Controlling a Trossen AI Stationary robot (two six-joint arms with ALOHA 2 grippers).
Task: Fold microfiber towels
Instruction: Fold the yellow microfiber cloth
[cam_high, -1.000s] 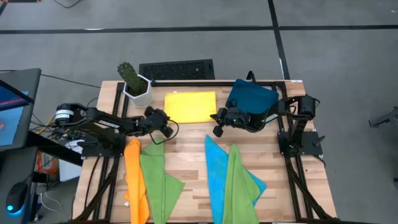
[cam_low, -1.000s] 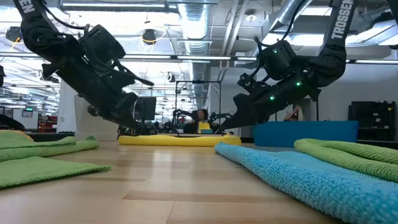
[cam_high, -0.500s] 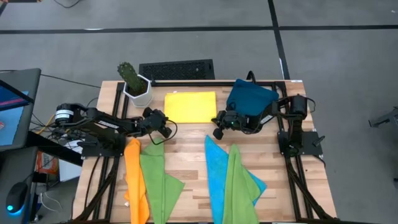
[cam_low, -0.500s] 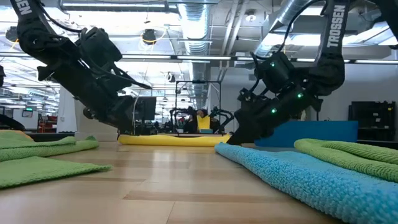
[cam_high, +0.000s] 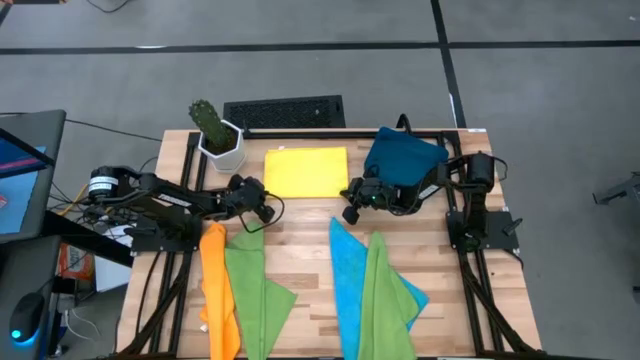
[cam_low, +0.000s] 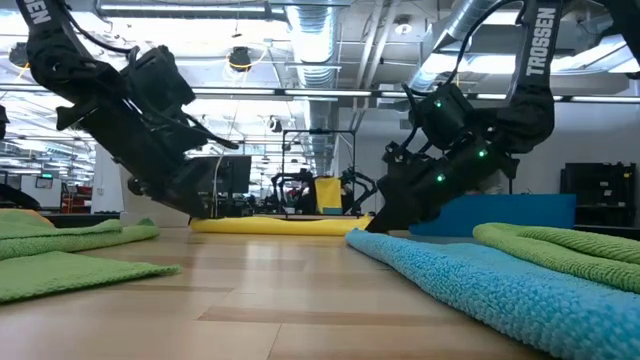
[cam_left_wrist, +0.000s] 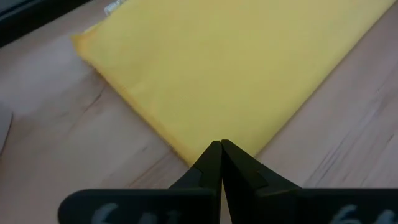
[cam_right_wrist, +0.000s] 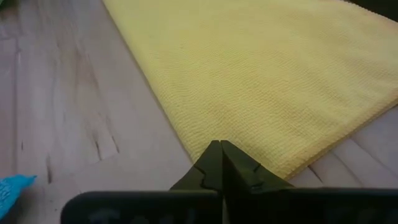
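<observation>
Since a second ago: right arm's elbow swung, both wrists sunk a little lower. Left gripper (cam_high: 268, 212) clenched, empty, just off the near-left corner of folded yellow towel (cam_high: 306, 171). Right gripper (cam_high: 349, 212) clenched, empty, off the near-right corner. Towel's long axis crosswise between them. Nearer: orange towel (cam_high: 218, 290), lime towels (cam_high: 254, 290), blue towel (cam_high: 349, 275). Cactus pot (cam_high: 220, 140) and dark-blue tray (cam_high: 402, 157) flanking; nothing blocking.

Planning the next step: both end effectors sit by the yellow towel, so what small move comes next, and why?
Probably lift both away: the left end effector and right end effector are shut, each at a near corner of the yellow towel, which already lies folded flat.
</observation>
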